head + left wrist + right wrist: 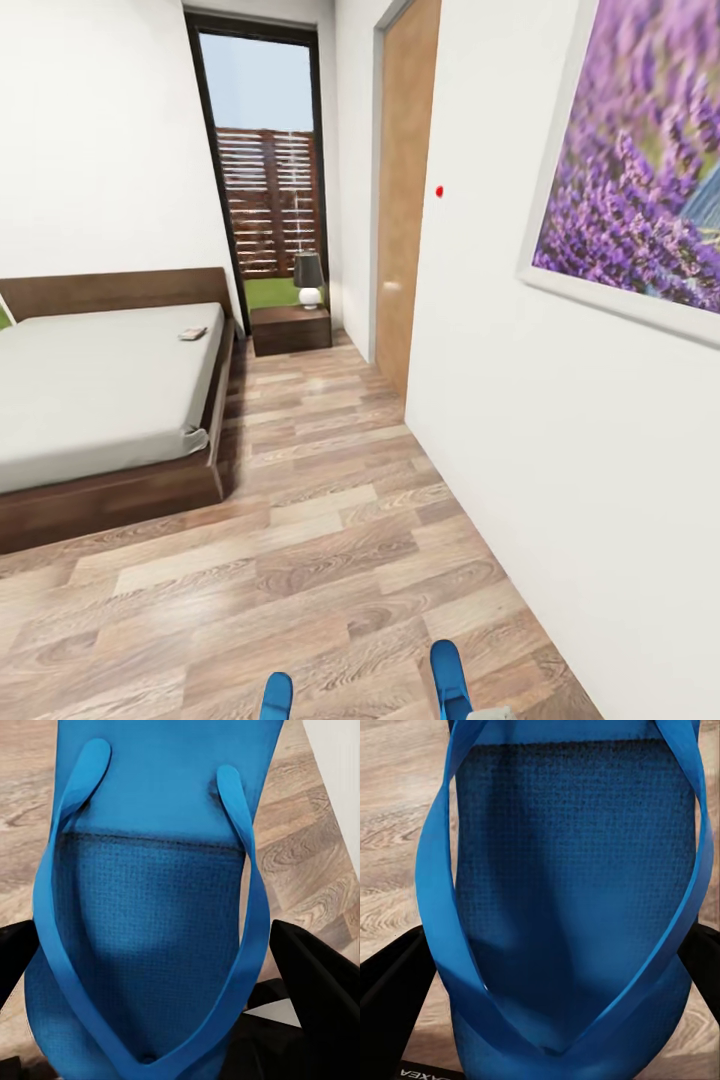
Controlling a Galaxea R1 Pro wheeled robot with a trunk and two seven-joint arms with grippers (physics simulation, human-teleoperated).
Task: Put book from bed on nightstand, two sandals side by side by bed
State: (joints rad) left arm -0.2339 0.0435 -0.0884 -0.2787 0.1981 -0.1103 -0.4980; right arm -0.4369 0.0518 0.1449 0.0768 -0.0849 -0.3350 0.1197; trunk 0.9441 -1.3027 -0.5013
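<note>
Looking down from the head camera, I see two blue sandal tips poking up at the lower edge of my view, the left sandal (276, 696) and the right sandal (449, 679), with a bit of pale arm hardware beside the right one; the arms themselves are too far out of frame for me to read their pose. Through the left wrist camera, the left gripper (161, 1005) has its black fingers (319, 982) on either side of the left sandal (150, 915), the blue sole and V-strap sitting between the jaws, so it grips that sandal over the wood floor (307, 862). Through the right wrist camera, the right gripper (562, 1012) likewise has its dark fingers (394, 990) flanking the right sandal (577, 885), clamped on it. Part of white lettering, "AXEA", reads on the gripper body at the frame edge. Well ahead of both jaws lies the bed (100, 380), and the book (193, 333) rests on its mattress near the headboard; its cover text is too small to read. Beyond it, the nightstand (291, 328) carries a lamp (309, 278) by the window (265, 160). A lavender picture (640, 160) hangs on the wall.
</note>
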